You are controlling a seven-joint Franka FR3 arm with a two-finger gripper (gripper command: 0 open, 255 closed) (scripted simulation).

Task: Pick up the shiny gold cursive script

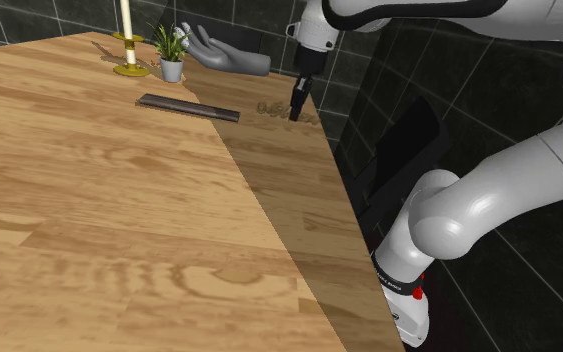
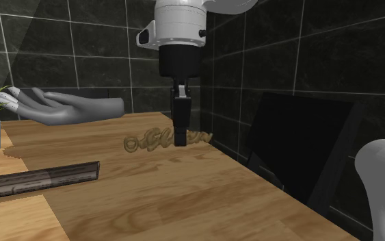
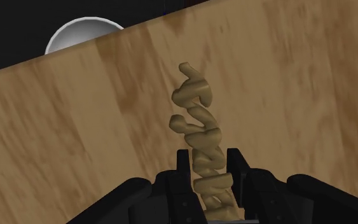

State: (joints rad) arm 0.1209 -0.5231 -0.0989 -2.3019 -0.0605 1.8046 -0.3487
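The gold cursive script (image 1: 272, 107) stands upright on the wooden table (image 1: 119, 220), near its far edge by the dark tiled wall. In the second exterior view the script (image 2: 148, 142) stretches left from my black gripper (image 2: 180, 141), which stands straight down on its right half. In the wrist view the script (image 3: 194, 105) runs away from the gripper (image 3: 209, 170), and both fingers (image 3: 184, 168) press its sides at the near end. From the shoulder view the gripper (image 1: 296, 114) touches down on the lettering.
A grey hand sculpture (image 1: 231, 58) lies behind the script. A small potted plant (image 1: 171, 55) and a yellow candlestick (image 1: 129, 50) stand at the far left. A dark flat bar (image 1: 189, 106) lies left of the script. The table edge (image 1: 319, 190) drops off beside a black panel (image 2: 300, 150).
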